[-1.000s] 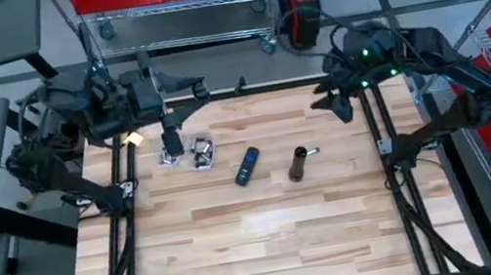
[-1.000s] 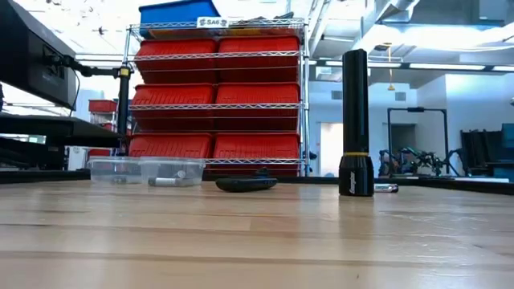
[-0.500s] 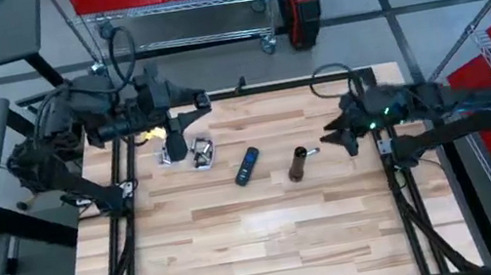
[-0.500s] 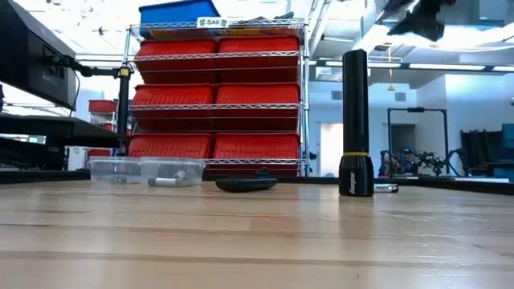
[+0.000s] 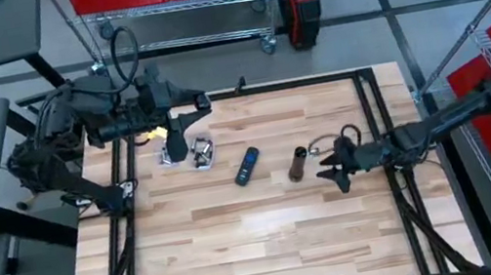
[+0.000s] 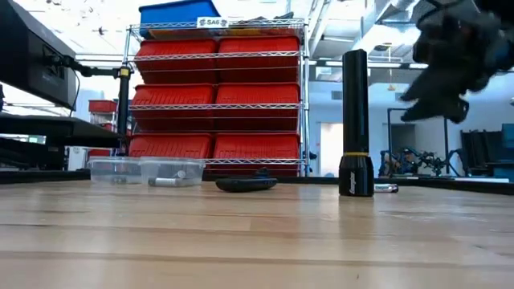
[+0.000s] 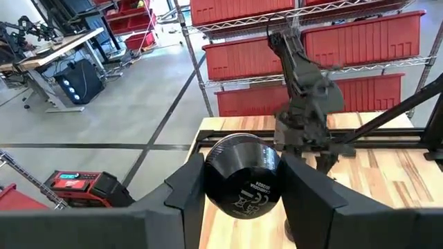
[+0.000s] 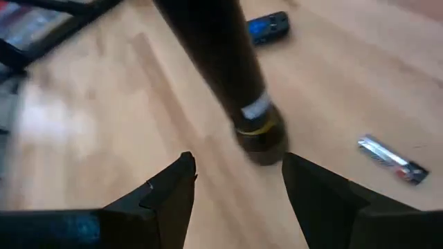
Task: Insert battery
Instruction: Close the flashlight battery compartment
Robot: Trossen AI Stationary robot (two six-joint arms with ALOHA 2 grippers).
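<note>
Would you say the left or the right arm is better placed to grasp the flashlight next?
The right. Its open pincer hovers just beside the upright flashlight, facing it, while the left pincer is over by the containers, farther away.

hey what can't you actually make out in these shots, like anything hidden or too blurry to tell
- Battery in the clear containers: low view shows a pale cylinder, too small to identify; the left pincer covers one container from above.
- Flashlight opening: its top end is too small in the high view to make out any detail.
- Small silver item beside the flashlight: blurred in the right wrist view.
- Right pincer: motion-blurred in the low view.
- Remote: buttons too small to make out.
</note>
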